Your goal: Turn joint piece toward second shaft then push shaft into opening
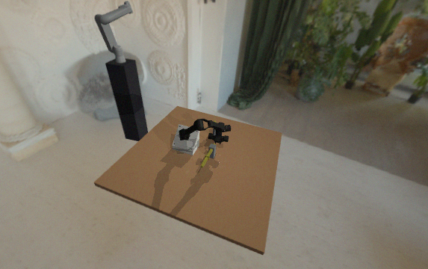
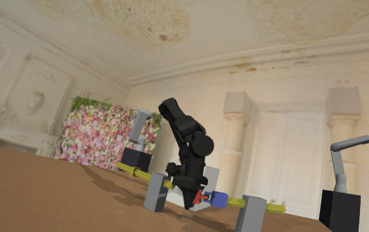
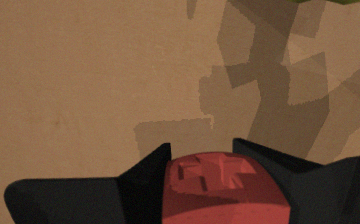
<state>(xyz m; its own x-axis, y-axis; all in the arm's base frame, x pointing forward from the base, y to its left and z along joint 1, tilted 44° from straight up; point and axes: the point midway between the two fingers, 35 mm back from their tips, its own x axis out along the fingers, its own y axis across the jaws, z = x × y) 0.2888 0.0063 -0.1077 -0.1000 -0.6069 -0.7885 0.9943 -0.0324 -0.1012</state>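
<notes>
The red joint piece (image 2: 198, 196) (image 3: 216, 185) is between the fingers of my gripper (image 2: 189, 205) (image 3: 201, 147), which is shut on it. In the exterior view it sits hinged to a blue piece (image 2: 219, 200) on the fixed yellow shaft (image 2: 275, 208), which runs through the right grey block (image 2: 252, 211). The second yellow shaft (image 2: 143, 174) (image 1: 206, 158) runs through the left grey block (image 2: 156, 193) (image 1: 212, 150). Its near end (image 2: 169, 184) stops by my gripper, apart from the red piece as far as shows. The gripper hides the red piece's opening.
The brown table top (image 1: 236, 209) bears the blocks and the arm. A pale grey box (image 1: 184, 143) (image 2: 211, 177) stands under the arm's base. A raised collar (image 2: 134, 171) is on the second shaft. Grey arms on black pedestals (image 1: 127, 101) (image 2: 340, 211) stand beyond the table.
</notes>
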